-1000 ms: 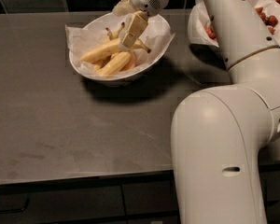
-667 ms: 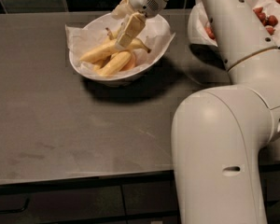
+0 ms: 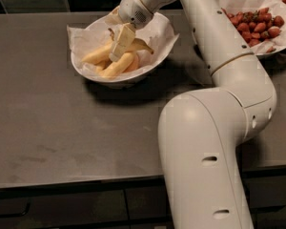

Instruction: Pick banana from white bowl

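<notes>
- The gripper [image 3: 117, 54] is down inside the white bowl [image 3: 115, 80], its tip resting among the fruit and lying across the middle of the banana [image 3: 96, 54]. It has not closed on anything and is open.
- The banana is long, slender and gently curved. It is yellow with a dark pointed end on the right, and it lies in the bowl across most of its width.
- Just below it we count one shorter, stubbier banana [image 3: 119, 67]. A bit of yellow to its left may be a third.
- Crinkled white paper [image 3: 81, 36] lines the bowl and sticks out over the rim.
- The single white arm [image 3: 219, 51] reaches in from the right.
- We count three bowls on the grey worktop [image 3: 62, 137]. The second bowl [image 3: 275, 49], at the far right, holds red strawberries [image 3: 257, 24].
</notes>
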Robot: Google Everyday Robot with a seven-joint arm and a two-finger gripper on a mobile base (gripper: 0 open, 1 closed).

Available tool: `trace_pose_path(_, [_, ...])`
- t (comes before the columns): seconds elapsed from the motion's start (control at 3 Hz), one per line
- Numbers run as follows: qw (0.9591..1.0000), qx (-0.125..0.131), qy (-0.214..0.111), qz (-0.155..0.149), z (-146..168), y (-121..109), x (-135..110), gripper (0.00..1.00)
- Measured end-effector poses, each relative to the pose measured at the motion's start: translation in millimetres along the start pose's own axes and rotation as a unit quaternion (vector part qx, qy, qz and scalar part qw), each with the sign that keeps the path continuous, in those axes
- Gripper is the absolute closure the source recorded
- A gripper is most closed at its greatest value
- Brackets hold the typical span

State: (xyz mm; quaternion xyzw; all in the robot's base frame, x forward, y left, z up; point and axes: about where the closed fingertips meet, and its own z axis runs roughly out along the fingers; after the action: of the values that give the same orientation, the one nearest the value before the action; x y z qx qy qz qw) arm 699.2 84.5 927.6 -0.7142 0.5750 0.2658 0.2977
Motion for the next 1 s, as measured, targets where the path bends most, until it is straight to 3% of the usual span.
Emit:
trace_pose_path(0.67, [0.9999, -0.009, -0.002, 0.007, 15.4, -4.2, 2.6, 0.16])
trace_pose_path(1.0, [1.0, 0.008, 0.003, 0.003, 8.4, -9.0, -1.8, 0.2])
